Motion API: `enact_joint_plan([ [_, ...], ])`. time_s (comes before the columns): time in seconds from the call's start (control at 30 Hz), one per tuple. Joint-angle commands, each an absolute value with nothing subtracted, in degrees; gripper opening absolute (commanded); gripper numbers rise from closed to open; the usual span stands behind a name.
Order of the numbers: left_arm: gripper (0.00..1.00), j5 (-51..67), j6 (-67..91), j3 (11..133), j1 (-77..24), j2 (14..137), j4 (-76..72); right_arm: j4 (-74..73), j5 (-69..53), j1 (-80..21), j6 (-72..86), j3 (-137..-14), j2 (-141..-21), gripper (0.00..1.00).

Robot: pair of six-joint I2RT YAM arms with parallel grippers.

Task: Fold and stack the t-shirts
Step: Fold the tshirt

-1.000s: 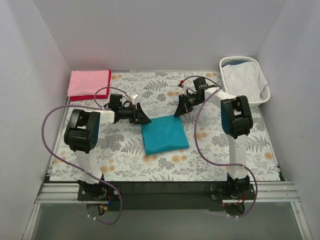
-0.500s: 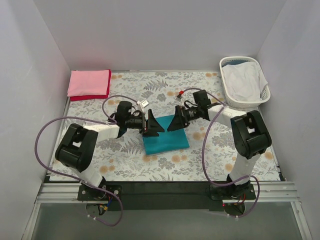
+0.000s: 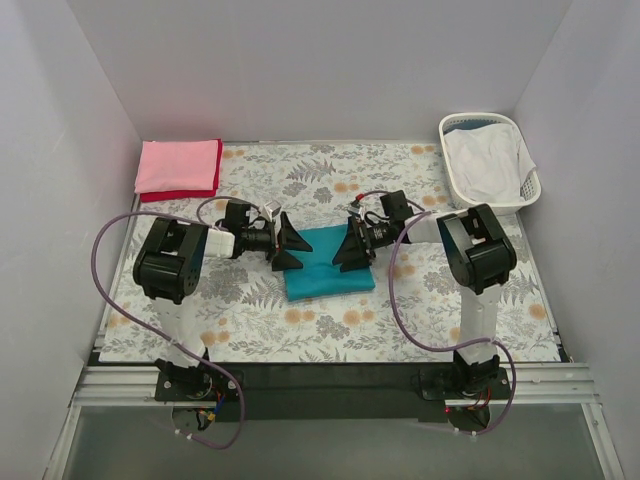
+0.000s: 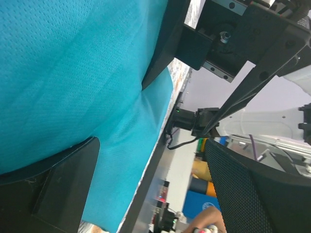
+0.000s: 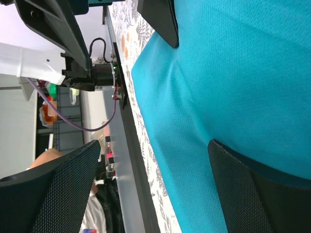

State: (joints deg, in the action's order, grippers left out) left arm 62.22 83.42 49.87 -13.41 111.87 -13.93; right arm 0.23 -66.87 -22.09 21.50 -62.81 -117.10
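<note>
Now | stack: pink t-shirt (image 3: 180, 163) lies folded on the red t-shirt (image 3: 160, 195), far-left corner of the table (image 3: 420, 320) | teal t-shirt (image 3: 330, 272): folded, mid-table, not yet stacked | left gripper (image 3: 292, 245), right gripper (image 3: 343, 247): jaws spread wide over the middle of its left and right sides, holding nothing | remaining, likely: carry teal onto the stack
</note>
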Motion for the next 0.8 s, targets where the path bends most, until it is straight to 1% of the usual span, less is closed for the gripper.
enact_joint_plan([
  [0.0,0.91,58.44,74.54,50.97,-12.22,107.68,-7.92,0.88,-64.67,-21.62,20.47,-64.07,-113.40,0.98],
  [0.07,0.91,59.41,76.11,48.88,-13.00,103.21,-7.65,0.97,-65.65,-21.71,20.30,-63.11,-107.95,0.98],
  [0.1,0.91,59.15,77.16,47.56,-13.53,98.14,-7.99,0.97,-65.13,-21.88,20.22,-62.41,-105.84,0.98],
  [0.13,0.91,59.15,79.78,44.42,-14.23,95.04,-9.65,0.88,-64.60,-22.23,19.52,-61.45,-101.99,0.98],
  [0.2,0.91,59.24,84.26,41.32,-15.98,89.33,-13.08,1.40,-63.20,-23.28,19.34,-57.41,-98.80,0.98],
  [0.23,0.91,58.98,88.81,38.70,-17.65,88.43,-16.23,3.32,-63.11,-24.86,19.77,-54.26,-96.96,0.98],
  [0.33,0.91,59.06,96.12,35.52,-20.64,87.63,-21.15,10.00,-63.46,-26.97,25.48,-49.93,-95.72,0.98],
  [0.47,0.92,56.87,102.28,32.88,-22.41,90.43,-29.86,12.56,-63.63,-27.86,28.21,-50.01,-99.39,0.98],
  [0.57,0.92,56.60,104.41,32.43,-22.50,97.17,-35.23,12.74,-63.72,-27.86,28.39,-50.98,-104.84,0.98],
  [0.67,0.92,55.38,102.14,33.13,-21.54,103.42,-33.76,12.83,-63.55,-27.60,28.21,-50.63,-109.76,0.98],
  [0.77,0.92,52.48,95.73,33.57,-18.91,107.13,-26.73,12.66,-61.70,-25.49,27.42,-48.70,-113.98,0.98],
])
